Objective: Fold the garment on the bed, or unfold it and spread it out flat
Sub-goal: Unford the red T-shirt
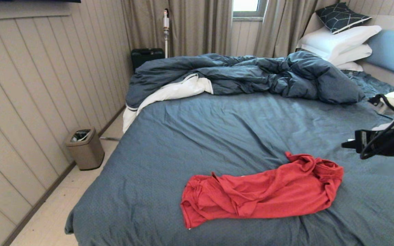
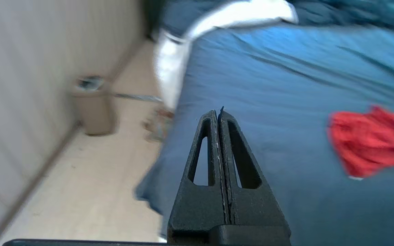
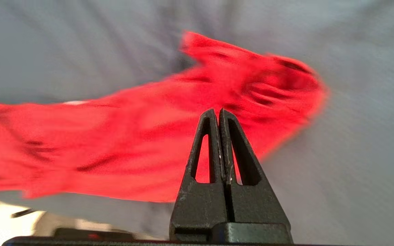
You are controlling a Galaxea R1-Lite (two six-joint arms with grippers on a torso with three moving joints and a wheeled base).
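On the bed (image 1: 190, 136), crumpled unlabelled red garment (image 1: 262, 193), both grippers closed

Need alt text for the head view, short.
A crumpled red T-shirt lies bunched in a long strip on the slate-blue sheet of a bed, near its front edge. A rumpled dark blue duvet and white pillows sit at the far side; the right arm enters from the right, above the sheet.

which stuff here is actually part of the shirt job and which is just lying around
Part of the job:
red T-shirt, crumpled
bed under it
right gripper, shut, above the shirt
left gripper, shut, near the bed's edge

Just lying about:
duvet
pillows
bin
black case
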